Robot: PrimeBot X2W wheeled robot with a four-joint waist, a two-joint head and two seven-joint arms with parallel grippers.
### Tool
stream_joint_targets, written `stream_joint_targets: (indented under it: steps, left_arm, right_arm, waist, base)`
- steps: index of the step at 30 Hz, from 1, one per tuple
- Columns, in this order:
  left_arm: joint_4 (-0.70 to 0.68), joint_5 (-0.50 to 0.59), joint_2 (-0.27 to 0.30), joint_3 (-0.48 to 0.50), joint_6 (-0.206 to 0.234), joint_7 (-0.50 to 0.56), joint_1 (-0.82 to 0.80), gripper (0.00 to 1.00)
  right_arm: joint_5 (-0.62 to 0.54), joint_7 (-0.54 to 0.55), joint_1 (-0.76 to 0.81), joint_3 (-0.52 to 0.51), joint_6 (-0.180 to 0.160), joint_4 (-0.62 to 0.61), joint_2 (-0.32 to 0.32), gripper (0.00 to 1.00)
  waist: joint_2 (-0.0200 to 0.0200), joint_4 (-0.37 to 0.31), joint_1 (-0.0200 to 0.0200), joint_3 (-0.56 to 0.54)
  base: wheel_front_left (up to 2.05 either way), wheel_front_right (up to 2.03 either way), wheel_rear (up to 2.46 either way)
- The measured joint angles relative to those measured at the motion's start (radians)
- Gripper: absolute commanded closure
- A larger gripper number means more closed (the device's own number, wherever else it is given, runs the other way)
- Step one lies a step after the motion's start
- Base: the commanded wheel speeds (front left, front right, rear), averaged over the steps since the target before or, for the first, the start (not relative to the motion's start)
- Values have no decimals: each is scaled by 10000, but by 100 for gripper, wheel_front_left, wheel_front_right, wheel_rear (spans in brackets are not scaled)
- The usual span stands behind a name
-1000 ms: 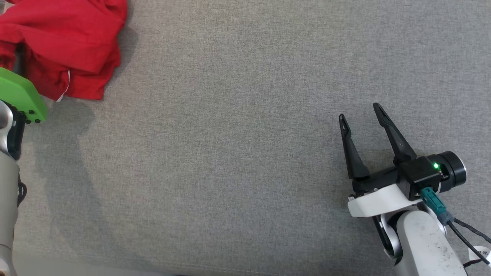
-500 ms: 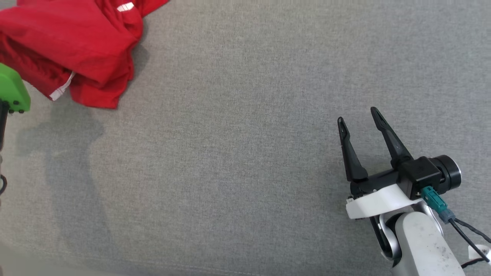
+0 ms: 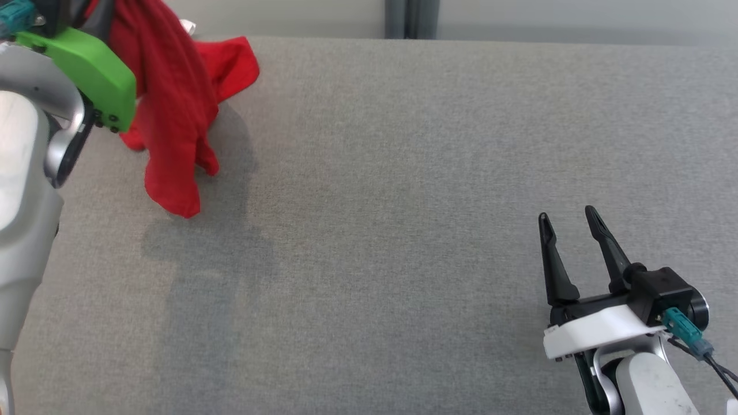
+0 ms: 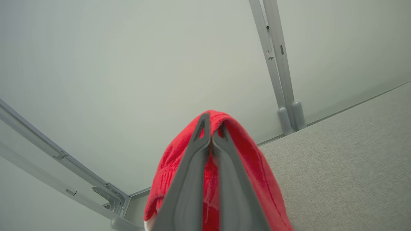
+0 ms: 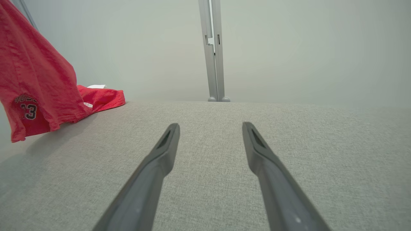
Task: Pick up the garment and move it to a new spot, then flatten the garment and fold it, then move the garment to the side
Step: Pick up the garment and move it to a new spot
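The left gripper has hoisted the red garment off the grey table, fingers pinched on the cloth; one end trails at the far-left corner; the right gripper waits spread; relocation is underway.

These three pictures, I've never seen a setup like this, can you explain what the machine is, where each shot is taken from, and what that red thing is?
It is a two-armed robot at a grey cloth-covered table. The wide picture looks down from its head; the other two come from cameras on each wrist, looking along the fingers. The left tool is shut on a red jersey, lifting it while part still trails on the table. The right wrist view shows a number printed on the jersey. The right tool is open and holds nothing, waiting over the table.
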Motion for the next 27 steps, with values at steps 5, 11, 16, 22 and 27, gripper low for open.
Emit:
stream_joint_targets:
  steps: [5,11,16,22,27]
  left_arm:
    - [-1768,-564,25,-709,0,803,-10,100]
    - [-3359,-986,-673,-1045,84,1344,-23,100]
    - [-3616,-1256,-1772,-1074,646,805,211,100]
    - [-2138,-1561,-2629,-1104,1158,-754,1691,100]
    - [-50,-1647,-2631,-991,1363,-1860,2752,100]
  right_arm:
    - [186,0,274,-207,2,23,0,0]
    - [341,0,361,-351,2,19,0,0]
    - [483,0,341,-380,2,-19,0,0]
    - [600,0,132,-272,2,-46,-2,0]
    - [621,0,-72,-284,0,-54,0,0]
  waist:
    - [0,-620,0,-549]
    - [0,-1523,0,-900]
    - [0,-2224,0,-948]
    - [0,-2672,0,-549]
    - [0,-2837,0,-62]
  base:
    - [0,0,0]
    - [0,0,0]
    - [0,0,0]
    - [0,0,0]
    - [0,0,0]
